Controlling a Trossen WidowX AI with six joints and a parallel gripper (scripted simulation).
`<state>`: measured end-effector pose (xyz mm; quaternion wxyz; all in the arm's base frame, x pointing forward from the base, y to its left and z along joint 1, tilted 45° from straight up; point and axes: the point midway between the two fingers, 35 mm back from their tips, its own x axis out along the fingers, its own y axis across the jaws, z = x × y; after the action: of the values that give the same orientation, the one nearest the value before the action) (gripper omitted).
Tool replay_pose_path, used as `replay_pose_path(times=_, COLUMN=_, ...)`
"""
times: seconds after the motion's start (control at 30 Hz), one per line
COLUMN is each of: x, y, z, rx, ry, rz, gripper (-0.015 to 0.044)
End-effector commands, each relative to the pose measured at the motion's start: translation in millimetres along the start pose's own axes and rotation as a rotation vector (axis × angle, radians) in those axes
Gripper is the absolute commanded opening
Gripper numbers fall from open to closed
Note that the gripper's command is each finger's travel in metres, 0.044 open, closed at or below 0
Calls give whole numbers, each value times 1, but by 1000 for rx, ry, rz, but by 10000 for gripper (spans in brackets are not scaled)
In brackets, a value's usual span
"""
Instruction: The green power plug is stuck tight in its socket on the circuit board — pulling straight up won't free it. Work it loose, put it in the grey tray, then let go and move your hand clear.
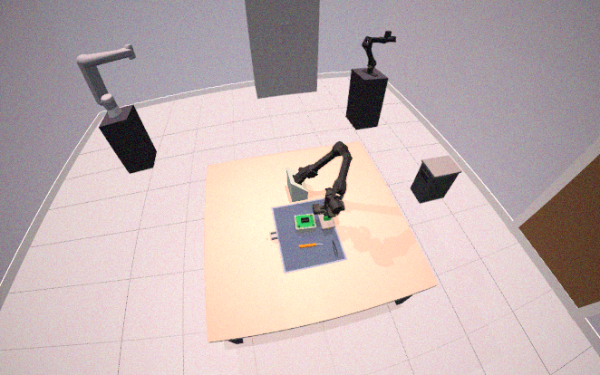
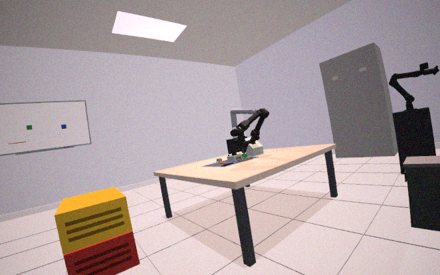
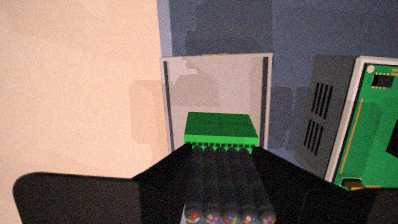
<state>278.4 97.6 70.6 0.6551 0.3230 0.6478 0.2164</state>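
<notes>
End effector (image 1: 324,214) (image 2: 241,155) (image 3: 221,152) partly open, gripping green ribbed plug (image 1: 326,216) (image 2: 244,155) (image 3: 221,128), pale smooth rectangular tray (image 1: 327,225) (image 3: 215,82) behind, near edge hidden, circuit board (image 1: 304,221) (image 3: 372,115) cut off in wrist view.

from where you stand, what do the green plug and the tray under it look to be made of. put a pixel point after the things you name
The green plug (image 1: 326,217) (image 2: 244,155) (image 3: 221,125): probably rigid plastic, matte, going by its even colour and crisp edges. The tray (image 1: 326,225) (image 3: 215,82): pale and smooth, perhaps plastic; painted metal is possible.

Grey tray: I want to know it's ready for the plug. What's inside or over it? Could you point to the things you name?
The green plug (image 1: 326,216) (image 3: 221,126), held in the pincer (image 3: 221,152), is over the tray (image 1: 327,225) (image 3: 268,95). The visible floor shows only shadow. Plug and pincer cover the near end; I can't see what's there.
</notes>
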Motion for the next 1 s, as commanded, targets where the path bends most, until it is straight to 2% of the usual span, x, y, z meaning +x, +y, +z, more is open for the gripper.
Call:
replay_pose_path(times=0.0, x=8, y=-2, z=-2, rx=10, ry=6, rz=0, gripper=0)
replay_pose_path(times=0.47, x=30, y=-1, z=-5, rx=10, ry=6, rz=4, gripper=0)
replay_pose_path(times=0.97, x=31, y=-1, z=-5, rx=10, ry=6, rz=4, gripper=0)
